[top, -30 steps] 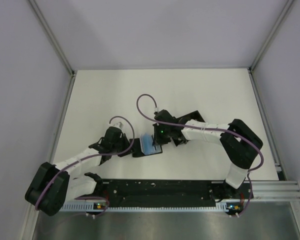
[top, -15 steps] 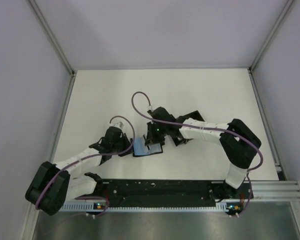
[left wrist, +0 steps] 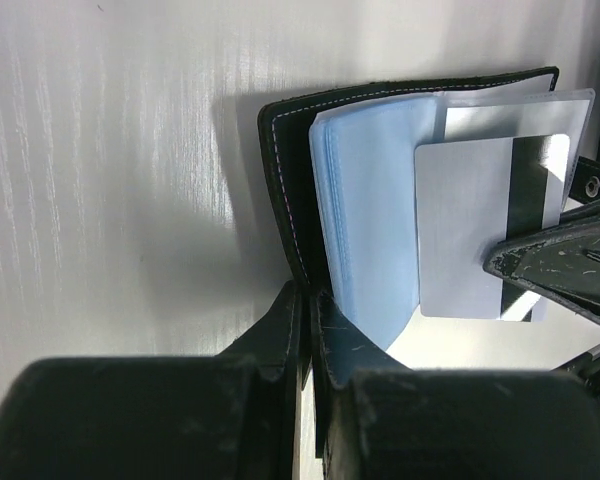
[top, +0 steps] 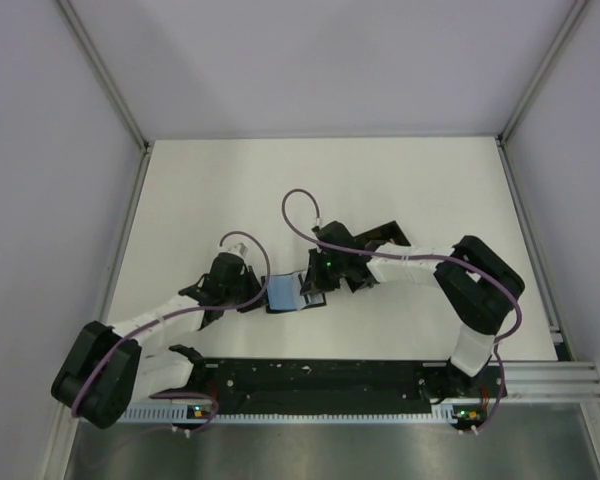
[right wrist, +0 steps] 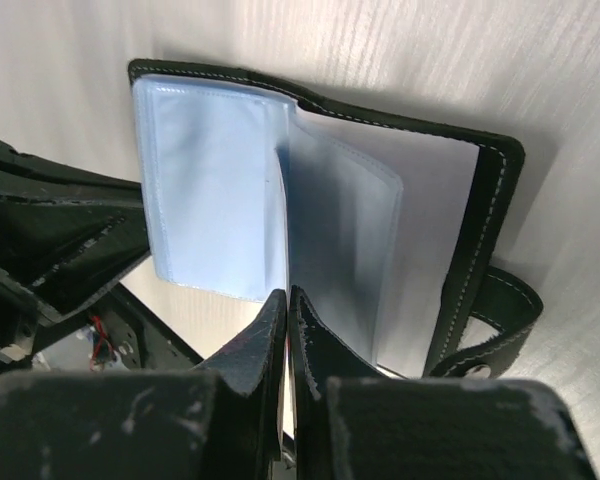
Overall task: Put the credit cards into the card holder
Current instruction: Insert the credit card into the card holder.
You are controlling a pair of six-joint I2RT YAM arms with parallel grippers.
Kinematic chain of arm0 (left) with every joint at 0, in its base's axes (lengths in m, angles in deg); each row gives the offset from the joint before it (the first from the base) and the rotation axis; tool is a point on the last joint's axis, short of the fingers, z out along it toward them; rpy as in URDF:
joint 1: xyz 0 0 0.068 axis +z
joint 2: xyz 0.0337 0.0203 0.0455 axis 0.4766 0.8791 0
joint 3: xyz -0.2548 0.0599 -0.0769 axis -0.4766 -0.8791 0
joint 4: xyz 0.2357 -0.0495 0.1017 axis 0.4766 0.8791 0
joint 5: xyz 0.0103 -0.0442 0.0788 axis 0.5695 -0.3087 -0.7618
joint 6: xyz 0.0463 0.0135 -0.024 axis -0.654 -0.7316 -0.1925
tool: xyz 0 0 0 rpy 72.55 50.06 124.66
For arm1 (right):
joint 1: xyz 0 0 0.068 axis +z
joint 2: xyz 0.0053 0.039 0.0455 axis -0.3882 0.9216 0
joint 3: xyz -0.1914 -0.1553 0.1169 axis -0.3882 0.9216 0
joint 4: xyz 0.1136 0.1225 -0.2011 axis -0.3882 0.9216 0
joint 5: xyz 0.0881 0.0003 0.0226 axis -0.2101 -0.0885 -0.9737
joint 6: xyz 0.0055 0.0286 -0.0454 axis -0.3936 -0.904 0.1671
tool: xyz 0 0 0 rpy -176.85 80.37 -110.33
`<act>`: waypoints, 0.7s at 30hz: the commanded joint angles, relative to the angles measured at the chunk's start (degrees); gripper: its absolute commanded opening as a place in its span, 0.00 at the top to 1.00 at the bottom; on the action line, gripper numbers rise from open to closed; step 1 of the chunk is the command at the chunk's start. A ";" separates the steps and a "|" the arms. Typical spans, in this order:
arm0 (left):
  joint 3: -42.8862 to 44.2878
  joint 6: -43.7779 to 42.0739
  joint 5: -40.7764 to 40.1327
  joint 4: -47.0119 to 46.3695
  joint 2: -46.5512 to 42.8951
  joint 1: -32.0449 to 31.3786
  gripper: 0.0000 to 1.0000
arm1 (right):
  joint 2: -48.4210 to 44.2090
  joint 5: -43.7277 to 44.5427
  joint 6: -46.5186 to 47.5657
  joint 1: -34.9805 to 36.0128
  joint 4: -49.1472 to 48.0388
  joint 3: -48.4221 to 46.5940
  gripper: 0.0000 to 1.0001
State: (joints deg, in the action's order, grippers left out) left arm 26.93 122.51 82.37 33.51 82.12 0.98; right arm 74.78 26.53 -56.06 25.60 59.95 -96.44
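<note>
The card holder [top: 283,294] lies open on the white table, a black stitched cover [left wrist: 280,180] with pale blue plastic sleeves [right wrist: 210,190] fanned up. My left gripper [left wrist: 307,292] is shut on the cover's left edge [top: 263,293]. A silver credit card [left wrist: 460,230] with a black stripe lies over the sleeves. My right gripper [right wrist: 287,295] is shut on that card's edge, at the holder's right side [top: 313,285]. In the right wrist view the card shows only as a thin edge between two sleeves.
A larger black object [top: 388,238] lies on the table behind the right arm, partly hidden by it. Metal rails [top: 130,210] edge the table on both sides, and the arm bases sit on a black bar [top: 320,385] at the near edge.
The right gripper swung left over the holder half a second ago and has since drawn back a little to the right with the card. The left arm has stayed still.
</note>
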 commanded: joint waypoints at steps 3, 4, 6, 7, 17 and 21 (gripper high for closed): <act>0.20 -0.79 0.28 -1.29 1.78 -0.11 1.00 | 0.89 -1.50 -3.00 -1.07 -8.13 1.84 1.00; 0.29 -0.96 0.37 -1.46 1.87 -0.03 1.00 | 1.42 -1.76 -3.44 -1.33 -8.59 2.11 1.00; 0.38 -0.96 0.63 -1.38 2.31 -0.11 1.00 | 2.12 -2.03 -4.58 -1.86 -9.64 2.63 1.00; 0.47 -1.05 0.63 -1.29 2.49 -0.03 1.00 | 2.48 -1.94 -4.76 -2.04 -9.82 2.90 1.00; 1.08 -1.84 1.33 -1.64 4.07 -0.11 1.00 | 5.81 -1.24 -4.76 -2.83 -10.26 2.46 1.00; 1.26 -1.84 1.34 -1.64 4.51 -0.03 1.00 | 7.40 -1.94 -4.23 -2.74 -10.08 1.84 1.00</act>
State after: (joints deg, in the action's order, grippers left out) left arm 27.76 122.06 84.00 31.87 84.61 1.04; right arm 78.76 22.77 -61.26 22.72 49.74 -93.73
